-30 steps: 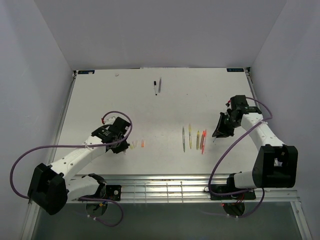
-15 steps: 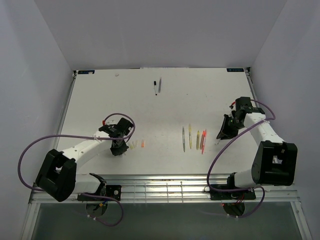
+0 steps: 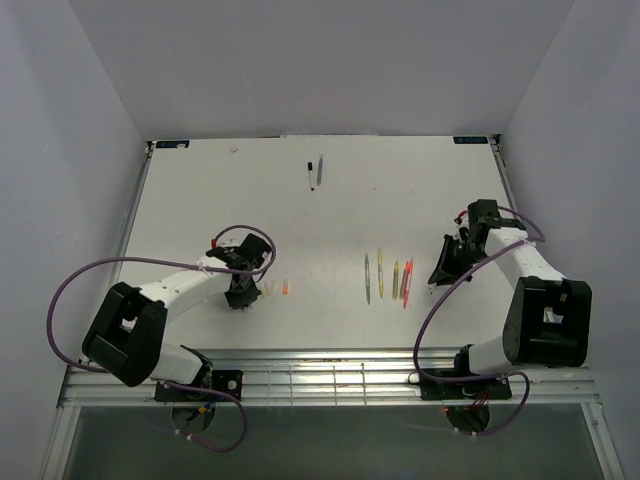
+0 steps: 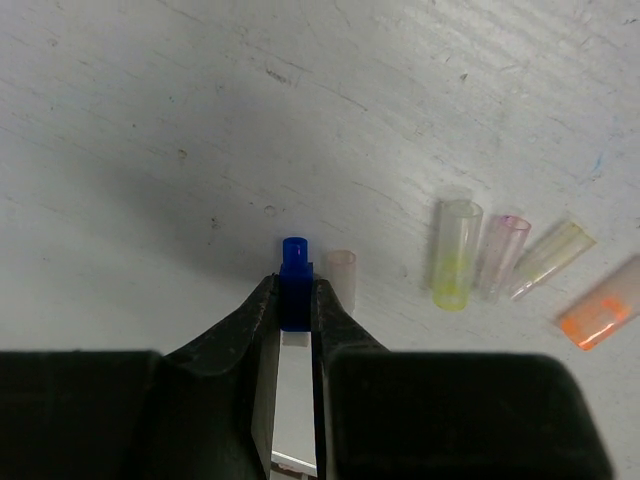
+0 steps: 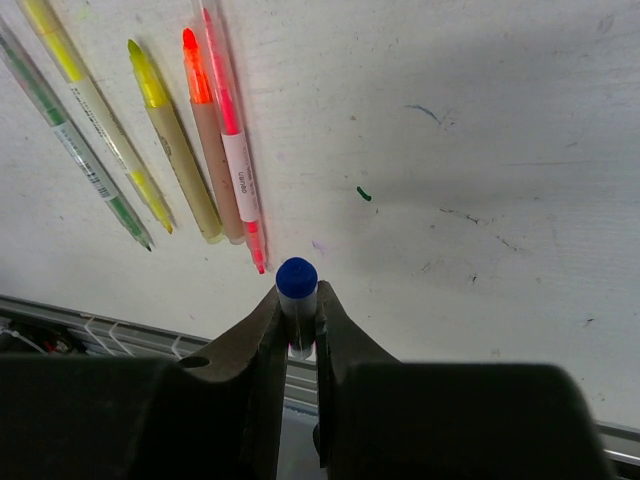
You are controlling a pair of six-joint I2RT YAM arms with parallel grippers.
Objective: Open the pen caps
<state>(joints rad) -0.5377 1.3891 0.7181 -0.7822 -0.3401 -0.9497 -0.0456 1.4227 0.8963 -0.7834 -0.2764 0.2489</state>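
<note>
Left tool (image 4: 295,292) is clamping the blue cap (image 4: 295,260) over the worktop (image 4: 200,120), right tool (image 5: 297,305) is pinching a blue-tipped pen (image 5: 297,277), so both should be lowering slowly, releasing low beside the loose caps (image 4: 457,255) and uncapped pens (image 5: 215,150), two more pens (image 3: 315,172) lying far back.

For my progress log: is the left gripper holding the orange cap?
No, the left gripper is shut on the blue cap, while the orange cap lies apart on the table.
</note>
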